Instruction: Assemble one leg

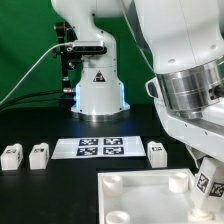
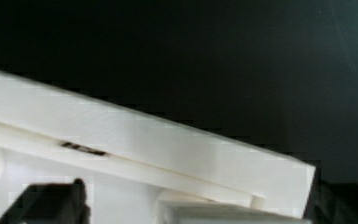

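Note:
My gripper point(image 1: 206, 172) is at the exterior view's lower right, over the near right corner of the large white panel point(image 1: 130, 190). A leg point(image 1: 208, 184), a small white block with a black-and-white tag, sits between the fingers right at that corner, and the jaws are open around it. In the wrist view the panel point(image 2: 140, 140) fills the lower half. Two dark fingers show at the edges, with a white piece point(image 2: 247, 208) between them. Three more legs stand on the table, two on the left point(image 1: 12, 155) point(image 1: 38, 153) and one right of centre point(image 1: 156, 153).
The marker board point(image 1: 100, 147) lies flat mid-table, between the loose legs. The robot's white base point(image 1: 100, 92) stands behind it, with cables trailing to the exterior view's left. My own arm fills the upper right.

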Controlling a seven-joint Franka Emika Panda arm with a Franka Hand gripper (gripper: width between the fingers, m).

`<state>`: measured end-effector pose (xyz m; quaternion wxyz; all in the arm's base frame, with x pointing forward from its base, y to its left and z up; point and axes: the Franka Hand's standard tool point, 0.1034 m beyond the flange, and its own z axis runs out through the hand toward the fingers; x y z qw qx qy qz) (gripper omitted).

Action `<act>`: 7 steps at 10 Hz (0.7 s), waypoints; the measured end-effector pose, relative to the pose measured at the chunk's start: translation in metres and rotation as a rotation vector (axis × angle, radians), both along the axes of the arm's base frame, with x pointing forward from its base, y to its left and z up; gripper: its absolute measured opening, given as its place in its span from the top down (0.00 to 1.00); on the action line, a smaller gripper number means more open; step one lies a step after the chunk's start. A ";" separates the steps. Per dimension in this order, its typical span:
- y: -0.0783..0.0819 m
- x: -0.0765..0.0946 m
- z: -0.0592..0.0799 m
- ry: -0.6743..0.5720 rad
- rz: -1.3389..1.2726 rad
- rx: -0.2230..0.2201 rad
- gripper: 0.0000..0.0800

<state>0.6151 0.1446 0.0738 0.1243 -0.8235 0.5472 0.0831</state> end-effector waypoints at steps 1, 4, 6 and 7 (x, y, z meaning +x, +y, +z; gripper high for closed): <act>-0.001 -0.002 0.000 -0.014 0.123 -0.006 0.19; 0.012 -0.004 0.004 -0.089 0.506 -0.048 0.19; 0.008 -0.004 0.003 -0.141 0.707 -0.047 0.19; 0.000 -0.001 0.004 -0.177 0.879 -0.067 0.19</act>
